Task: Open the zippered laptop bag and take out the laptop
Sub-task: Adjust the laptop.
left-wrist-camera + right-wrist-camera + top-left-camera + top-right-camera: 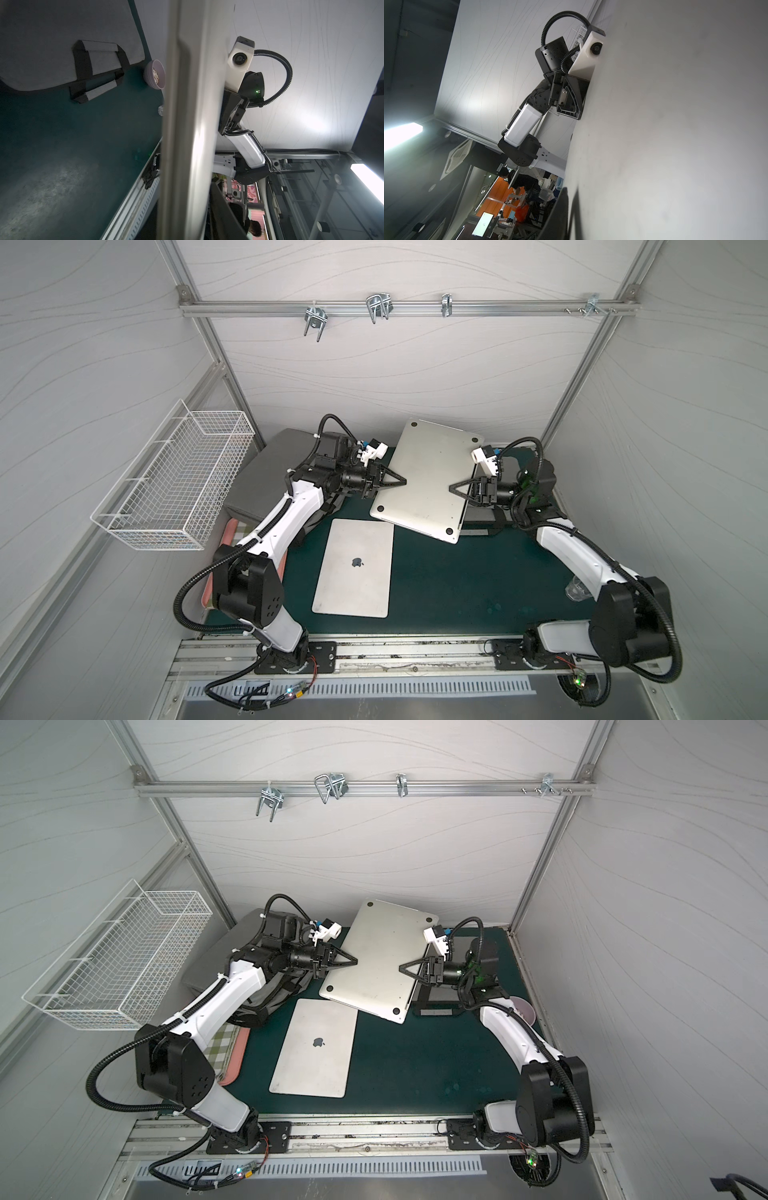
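Note:
A silver laptop (428, 477) (378, 961) hangs tilted above the green mat, underside up with its rubber feet showing. My left gripper (401, 482) (355, 961) is shut on its left edge. My right gripper (452, 488) (401, 968) is shut on its right edge. In the left wrist view the laptop's edge (187, 124) runs between the jaws, with one black finger (220, 207) against it. In the right wrist view a finger (560, 207) lies on the laptop's face (675, 124). The grey laptop bag (484, 526) (52, 41) lies flat under the laptop's right side, mostly hidden in both top views.
A second silver laptop (355, 568) with an apple logo lies on the mat in front. Another grey bag (266, 464) lies at the back left under the left arm. A wire basket (174, 477) hangs on the left wall. A pink bowl (523, 1009) and a clear cup (577, 589) stand at the right.

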Available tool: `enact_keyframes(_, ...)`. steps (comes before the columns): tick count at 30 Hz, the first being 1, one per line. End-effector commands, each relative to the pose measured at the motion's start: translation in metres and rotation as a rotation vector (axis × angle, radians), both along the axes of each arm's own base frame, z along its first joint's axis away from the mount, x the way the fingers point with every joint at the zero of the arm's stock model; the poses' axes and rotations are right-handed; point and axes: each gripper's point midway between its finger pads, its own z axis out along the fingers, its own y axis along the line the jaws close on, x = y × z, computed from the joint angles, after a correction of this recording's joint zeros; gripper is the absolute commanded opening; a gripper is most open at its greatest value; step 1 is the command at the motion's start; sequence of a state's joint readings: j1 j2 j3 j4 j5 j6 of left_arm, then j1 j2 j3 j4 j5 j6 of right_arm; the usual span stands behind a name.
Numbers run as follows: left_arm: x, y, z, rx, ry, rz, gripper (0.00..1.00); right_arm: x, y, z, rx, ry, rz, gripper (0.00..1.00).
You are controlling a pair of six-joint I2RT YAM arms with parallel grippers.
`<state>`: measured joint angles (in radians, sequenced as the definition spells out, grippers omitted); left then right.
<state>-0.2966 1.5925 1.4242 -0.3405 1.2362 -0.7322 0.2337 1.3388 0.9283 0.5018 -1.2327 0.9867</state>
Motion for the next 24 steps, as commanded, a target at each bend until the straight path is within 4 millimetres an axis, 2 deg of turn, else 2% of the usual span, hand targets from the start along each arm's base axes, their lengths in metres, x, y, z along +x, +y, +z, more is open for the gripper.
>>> enact_keyframes(1, -0.013, -0.006, 0.045, -0.102, -0.064, -0.046, 0.27, 0.001, 0.003, 0.020, 0.024, -0.172, 0.005, 0.00)
enact_keyframes(6, -0.016, -0.007, 0.057, -0.142, -0.060, -0.043, 0.27, 0.009, 0.004, 0.010, 0.015, -0.147, 0.004, 0.00)
enact_keyframes(10, -0.019, -0.006, 0.054, -0.135, -0.043, -0.046, 0.25, 0.011, 0.005, 0.007, 0.006, -0.144, 0.010, 0.00)
enact_keyframes(16, -0.021, -0.004, 0.039, -0.062, -0.005, -0.029, 0.00, 0.011, 0.002, 0.003, -0.022, -0.160, -0.001, 0.00)
enact_keyframes(24, -0.011, 0.001, 0.032, -0.026, 0.108, 0.057, 0.00, 0.011, -0.003, -0.004, -0.070, -0.204, -0.041, 0.35)
